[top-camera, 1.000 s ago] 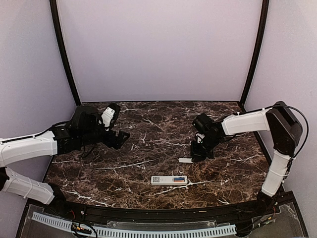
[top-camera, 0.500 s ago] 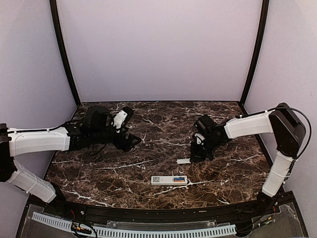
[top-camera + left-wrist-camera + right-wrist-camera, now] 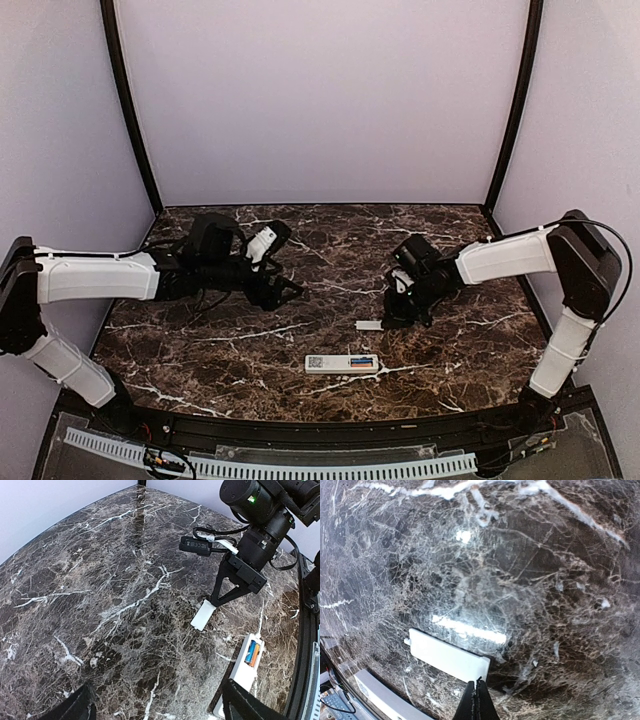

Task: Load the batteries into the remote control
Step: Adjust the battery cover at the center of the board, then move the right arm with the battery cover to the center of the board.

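Marble, dark brown with white veins, forms the surface (image 3: pixel 200 350) on which everything in this scene lies.

At the far left, your left arm (image 3: pixel 95 277) reaches in low from the side. Your left fingers (image 3: pixel 75 707) stand wide apart and hold nothing. In the left wrist view you see them only as two dark tips at the lower corners, with bare marble between them. From above, they hang left of centre, well apart from the remote control.

At centre, near the front edge, the remote control (image 3: pixel 342 364) lies flat with its back upward and its long side running left to right. A code sticker (image 3: pixel 316 363) marks its left part. At its right end the compartment is open, and the batteries (image 3: pixel 251 652) lie in it side by side, one blue and one orange.

Just behind the remote's right end, and apart from it, a small pale cover (image 3: pixel 372 325) lies flat on the marble.

At the right, your right arm (image 3: pixel 505 255) bends in from the side and angles down toward the cover's right end. Your right fingers (image 3: pixel 477 702) are pressed together with nothing between them. Their tip stands at a corner of the cover, though you cannot tell whether it touches.
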`<state>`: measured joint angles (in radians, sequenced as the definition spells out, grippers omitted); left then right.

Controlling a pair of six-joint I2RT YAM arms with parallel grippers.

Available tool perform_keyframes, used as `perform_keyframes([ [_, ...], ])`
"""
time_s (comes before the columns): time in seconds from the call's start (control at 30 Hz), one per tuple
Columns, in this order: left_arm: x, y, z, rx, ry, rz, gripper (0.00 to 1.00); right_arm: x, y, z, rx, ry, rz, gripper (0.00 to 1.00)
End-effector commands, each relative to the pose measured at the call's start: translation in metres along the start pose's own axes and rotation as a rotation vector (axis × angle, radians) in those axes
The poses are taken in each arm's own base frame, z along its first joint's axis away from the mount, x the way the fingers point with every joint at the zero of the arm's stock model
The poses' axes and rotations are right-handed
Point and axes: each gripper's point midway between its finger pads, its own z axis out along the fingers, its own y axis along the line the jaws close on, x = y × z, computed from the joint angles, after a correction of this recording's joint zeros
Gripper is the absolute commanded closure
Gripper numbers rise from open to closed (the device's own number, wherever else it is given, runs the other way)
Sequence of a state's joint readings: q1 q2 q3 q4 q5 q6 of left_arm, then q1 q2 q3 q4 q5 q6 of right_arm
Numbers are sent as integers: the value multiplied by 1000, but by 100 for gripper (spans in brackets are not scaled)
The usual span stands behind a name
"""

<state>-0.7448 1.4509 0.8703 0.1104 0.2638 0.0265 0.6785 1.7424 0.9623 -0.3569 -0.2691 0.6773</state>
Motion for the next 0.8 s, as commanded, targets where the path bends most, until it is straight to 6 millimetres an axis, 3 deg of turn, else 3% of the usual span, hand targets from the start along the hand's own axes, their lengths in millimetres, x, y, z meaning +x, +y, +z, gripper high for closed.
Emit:
perform_keyframes([
  [0.0,-16,-10,1,40,-40,29,14,-8,5,-13,44,-35,2,100],
  [0.27,3,-15,24,59,19,108,15,-3,2,-19,94,-6,63,79],
  [0.53,16,-12,38,61,38,123,18,-8,3,0,139,40,62,80],
  [0.77,25,-9,56,47,44,153,32,-1,1,10,154,73,65,82],
])
